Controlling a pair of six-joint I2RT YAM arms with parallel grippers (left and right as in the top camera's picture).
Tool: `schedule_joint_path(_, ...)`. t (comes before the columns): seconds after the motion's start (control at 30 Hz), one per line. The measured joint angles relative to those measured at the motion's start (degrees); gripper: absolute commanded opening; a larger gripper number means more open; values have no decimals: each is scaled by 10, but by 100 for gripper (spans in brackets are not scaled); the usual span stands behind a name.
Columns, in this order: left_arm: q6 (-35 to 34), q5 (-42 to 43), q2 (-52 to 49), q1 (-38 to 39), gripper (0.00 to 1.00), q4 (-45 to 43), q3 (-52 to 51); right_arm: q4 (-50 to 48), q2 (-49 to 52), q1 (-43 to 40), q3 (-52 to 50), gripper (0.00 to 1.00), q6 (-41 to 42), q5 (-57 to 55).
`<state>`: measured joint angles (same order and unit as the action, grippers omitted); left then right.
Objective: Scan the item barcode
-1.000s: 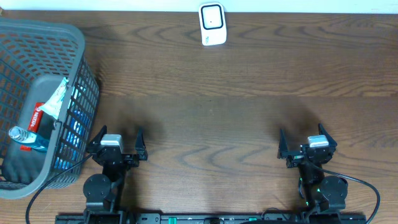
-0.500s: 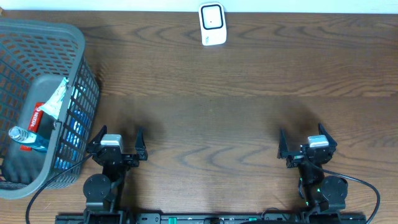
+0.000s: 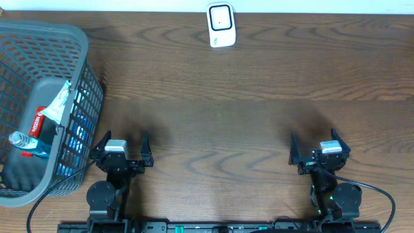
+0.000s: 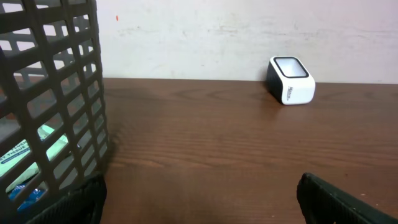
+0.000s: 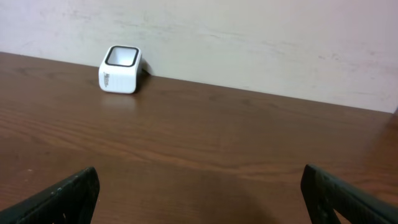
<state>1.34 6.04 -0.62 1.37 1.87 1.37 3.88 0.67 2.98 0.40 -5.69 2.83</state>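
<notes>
Nothing moved — boxy white scanner (image 3: 220, 26), gray lattice basket (image 3: 39, 28), woodgrain table (image 3: 226, 110).

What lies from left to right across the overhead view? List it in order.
basket → left gripper → scanner → right gripper

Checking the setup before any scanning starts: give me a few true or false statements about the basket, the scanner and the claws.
The white scanner stands at the far edge of the table. True.
The basket is empty. False: it holds a bottle and other items.
The left claw grips an item. False: it is open, holding nothing.
The right claw is open. True.
</notes>
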Motion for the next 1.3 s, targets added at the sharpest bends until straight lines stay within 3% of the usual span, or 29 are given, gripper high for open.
schedule_joint_path(1.3,0,0,-15,0,98,-1,0,0,0,0,0,99,0,0)
